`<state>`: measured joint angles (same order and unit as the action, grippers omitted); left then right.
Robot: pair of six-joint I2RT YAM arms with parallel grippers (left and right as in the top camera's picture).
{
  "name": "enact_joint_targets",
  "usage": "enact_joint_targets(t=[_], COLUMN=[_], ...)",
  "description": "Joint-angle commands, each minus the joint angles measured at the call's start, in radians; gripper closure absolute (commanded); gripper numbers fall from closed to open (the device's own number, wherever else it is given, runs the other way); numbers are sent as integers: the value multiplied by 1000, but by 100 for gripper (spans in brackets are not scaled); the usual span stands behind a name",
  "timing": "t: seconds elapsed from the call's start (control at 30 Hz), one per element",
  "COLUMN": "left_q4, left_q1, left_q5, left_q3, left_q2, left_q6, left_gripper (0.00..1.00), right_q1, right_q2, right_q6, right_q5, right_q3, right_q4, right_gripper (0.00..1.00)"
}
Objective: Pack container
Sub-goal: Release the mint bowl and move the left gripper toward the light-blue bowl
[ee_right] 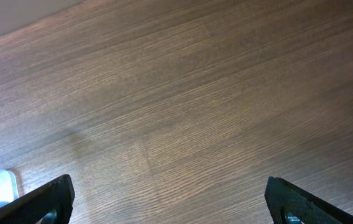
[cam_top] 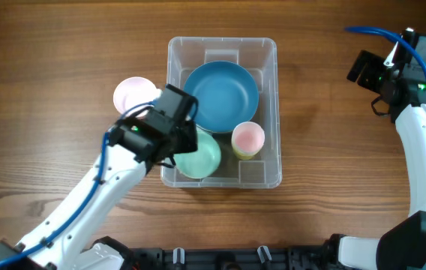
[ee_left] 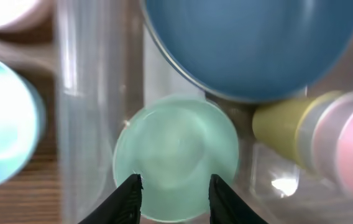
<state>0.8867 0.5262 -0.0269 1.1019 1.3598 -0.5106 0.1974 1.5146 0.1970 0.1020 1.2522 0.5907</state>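
Note:
The clear rectangular container (cam_top: pixel 277 112) stands at the table's middle. Inside it lie a large blue bowl (cam_top: pixel 222 96), a mint green bowl (cam_top: pixel 205 157) in the near left corner, and a pink cup on a yellow one (cam_top: pixel 247 139). My left gripper (cam_top: pixel 183 133) hovers over the container's left wall. In the left wrist view its fingers (ee_left: pixel 176 186) are open above the mint green bowl (ee_left: pixel 176 149), with the blue bowl (ee_left: pixel 251 43) and the cups (ee_left: pixel 325 134) beyond. My right gripper (cam_top: pixel 370 71) is wide open (ee_right: pixel 170 193) over bare wood at the far right.
A pale pink bowl (cam_top: pixel 133 94) sits on the table just left of the container. In the left wrist view a light blue round object (ee_left: pixel 2 124) lies outside the container's clear wall (ee_left: pixel 96 93). The tabletop is brown wood.

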Motion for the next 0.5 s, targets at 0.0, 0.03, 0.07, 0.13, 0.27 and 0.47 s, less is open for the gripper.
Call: enact_joint_targets(t=[0.0, 0.03, 0.07, 0.13, 0.27, 0.47], left_q4=[-2, -2, 2, 13, 32, 71], left_q1=[-100, -133, -167, -251, -402, -562], left_q5=[-46, -58, -72, -77, -76, -62], left_q3=[48, 48, 48, 48, 47, 43], left_q2=[-83, -95, -105, -117, -101, 19], left_q6=[6, 6, 6, 8, 8, 64], left_gripper=[60, 60, 57, 53, 53, 53], right_q1=[-3, -3, -3, -3, -3, -3], right_q2=[-5, -5, -5, -5, -5, -5], right_q6=[-3, -3, -3, -3, -3, -3], right_q5=[10, 10, 10, 10, 10, 10], right_q3=[9, 9, 9, 9, 9, 9], right_q4=[-3, -2, -3, -2, -2, -2], right_gripper=[0, 0, 0, 0, 0, 0])
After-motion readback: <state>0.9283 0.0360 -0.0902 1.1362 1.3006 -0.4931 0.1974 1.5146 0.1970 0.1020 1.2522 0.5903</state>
